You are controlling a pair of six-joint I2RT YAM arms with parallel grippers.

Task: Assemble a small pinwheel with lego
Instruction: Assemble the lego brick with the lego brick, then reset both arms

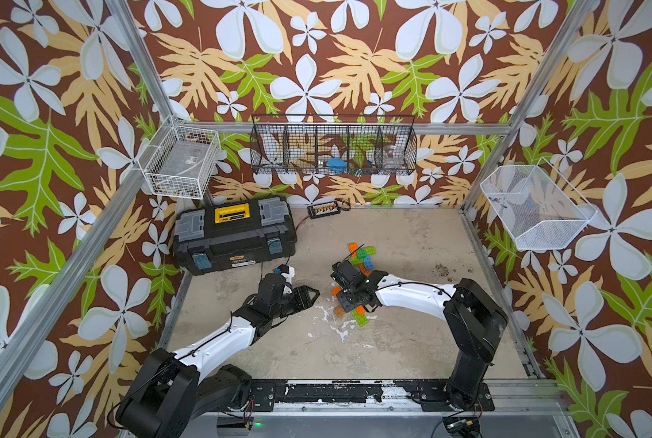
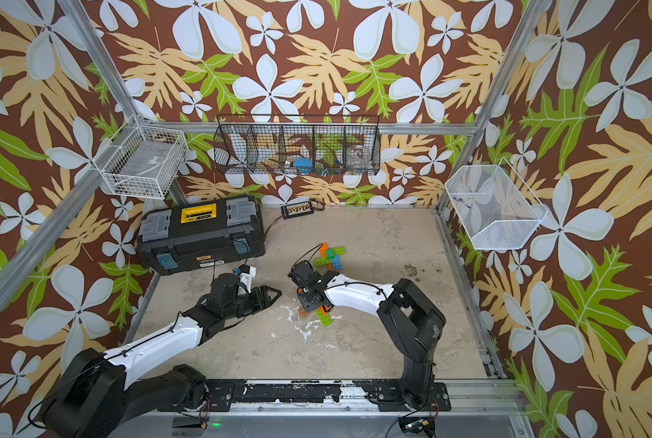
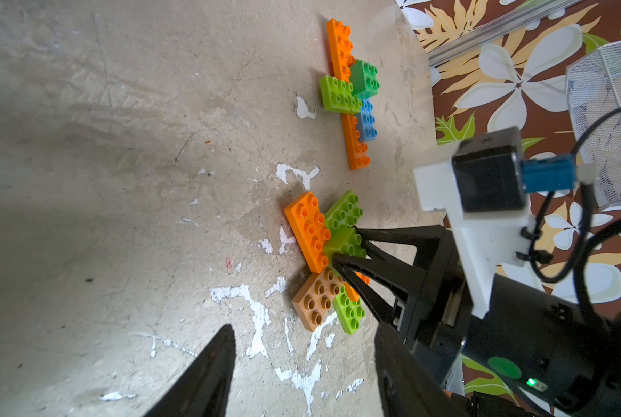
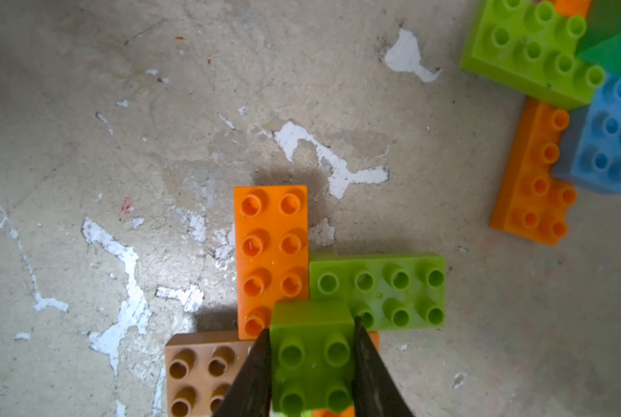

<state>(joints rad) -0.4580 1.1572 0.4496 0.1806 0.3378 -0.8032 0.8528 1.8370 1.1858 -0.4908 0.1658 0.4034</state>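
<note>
A lego pinwheel lies flat on the table: an orange 2x4 brick [image 4: 271, 252], a lime 2x4 brick [image 4: 392, 289] and a brown brick [image 4: 200, 372] spread out from its middle. My right gripper [image 4: 312, 325] is shut on the small green square brick [image 4: 312, 357] sitting on that middle, one finger on each side. The left wrist view shows the same grip on the green square [image 3: 341, 240]. In both top views the right hand [image 1: 349, 297] covers most of the pinwheel. My left gripper [image 3: 303, 335] stands open and empty just left of it [image 1: 311, 294].
A second cluster of joined bricks, lime [image 4: 529, 50], blue [image 4: 612, 140] and orange [image 4: 533, 180], lies just behind the pinwheel [image 1: 362, 258]. A black toolbox [image 1: 233, 235] stands at the back left. Wire baskets [image 1: 332, 151] hang on the walls.
</note>
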